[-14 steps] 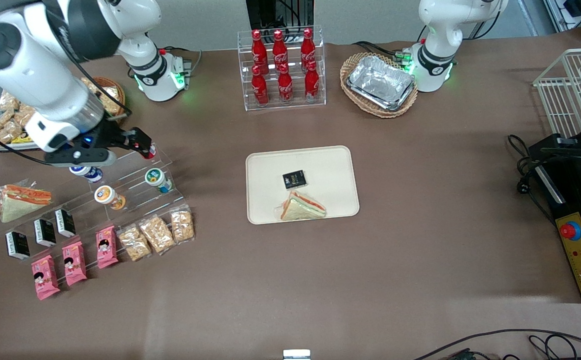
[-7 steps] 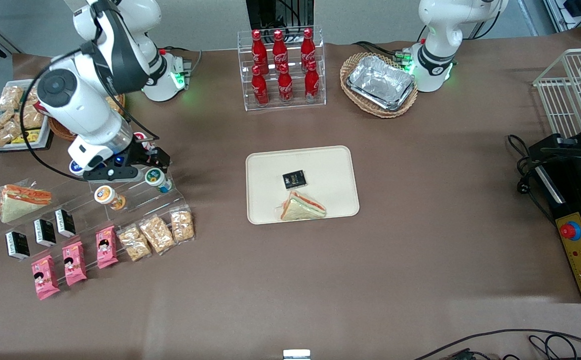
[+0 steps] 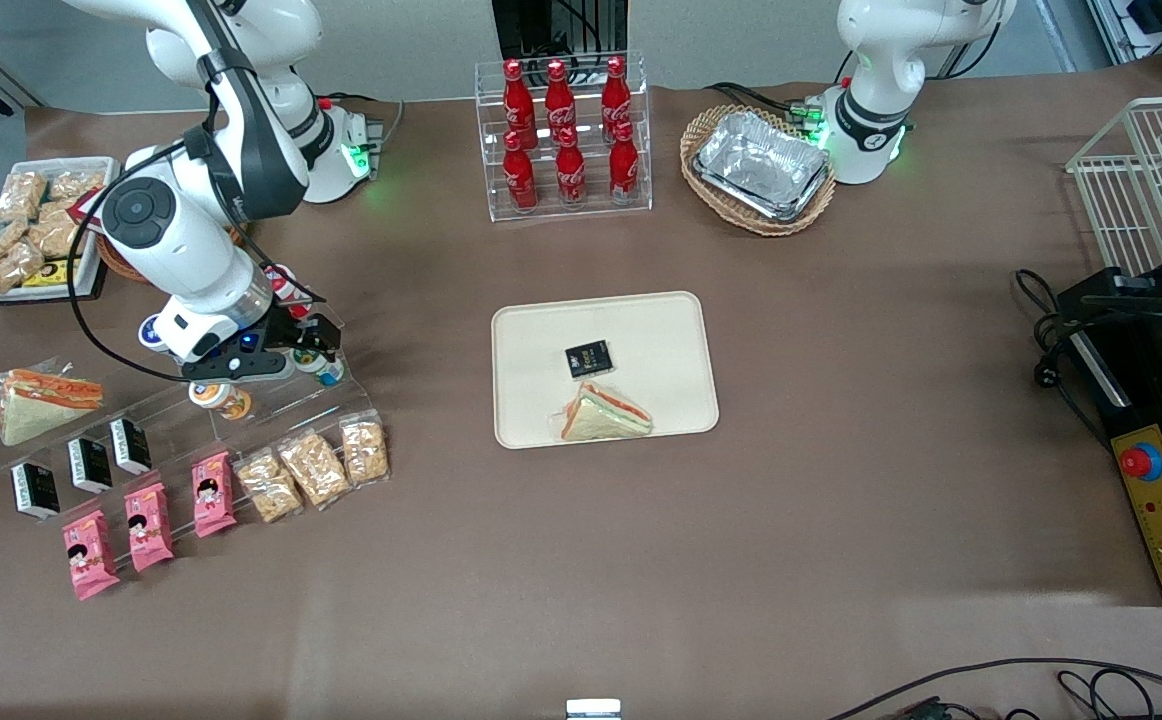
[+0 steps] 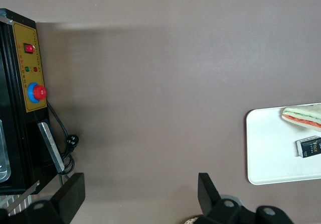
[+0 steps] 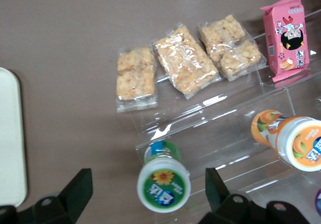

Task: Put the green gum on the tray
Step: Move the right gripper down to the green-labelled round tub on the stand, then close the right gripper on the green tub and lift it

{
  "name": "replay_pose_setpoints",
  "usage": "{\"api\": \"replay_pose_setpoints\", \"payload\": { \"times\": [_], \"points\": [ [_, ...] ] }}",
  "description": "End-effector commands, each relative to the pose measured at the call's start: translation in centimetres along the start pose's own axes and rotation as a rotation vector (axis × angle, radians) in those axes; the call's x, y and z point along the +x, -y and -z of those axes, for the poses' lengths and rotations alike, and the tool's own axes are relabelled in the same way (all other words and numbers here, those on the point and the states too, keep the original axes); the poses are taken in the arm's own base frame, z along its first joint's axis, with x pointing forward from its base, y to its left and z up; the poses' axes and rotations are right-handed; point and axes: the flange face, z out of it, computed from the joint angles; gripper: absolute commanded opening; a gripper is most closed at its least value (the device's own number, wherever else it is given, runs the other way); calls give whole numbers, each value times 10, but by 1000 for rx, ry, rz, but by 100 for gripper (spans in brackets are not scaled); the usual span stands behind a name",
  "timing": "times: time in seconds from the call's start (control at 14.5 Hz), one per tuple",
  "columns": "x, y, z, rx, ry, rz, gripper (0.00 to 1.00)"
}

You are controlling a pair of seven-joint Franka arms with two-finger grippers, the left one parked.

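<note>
The green gum (image 5: 163,184) stands on a clear stepped stand (image 5: 220,133), its green-rimmed lid with a flower print facing the wrist camera. My right gripper (image 5: 149,186) is open well above the gum, with one finger lined up on each side of it. In the front view the gripper (image 3: 306,347) hangs over the gum (image 3: 327,371) and hides part of it. The cream tray (image 3: 641,320) lies flat mid-table, toward the parked arm from the stand. It holds a sandwich (image 3: 604,413) and a black packet (image 3: 588,358). Its edge shows in the right wrist view (image 5: 10,133).
An orange-lid gum bottle (image 3: 219,395) stands beside the green one, with red-lid (image 3: 281,281) and blue-lid (image 3: 152,331) bottles a step higher. Snack bags (image 3: 313,467) and pink packets (image 3: 146,525) lie nearer the front camera. A cola rack (image 3: 563,135) and a basket of foil trays (image 3: 759,165) stand farther away.
My right arm has come almost straight down. The gripper now hangs above the green gum. Nothing else has moved.
</note>
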Motion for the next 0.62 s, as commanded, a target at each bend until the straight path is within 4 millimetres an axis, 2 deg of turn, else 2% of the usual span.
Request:
{"api": "replay_pose_setpoints", "payload": {
  "times": [0.0, 0.55],
  "points": [
    [-1, -15, -9, -7, -6, 20, 100],
    [-13, -17, -51, -8, 5, 8, 100]
  ]
}}
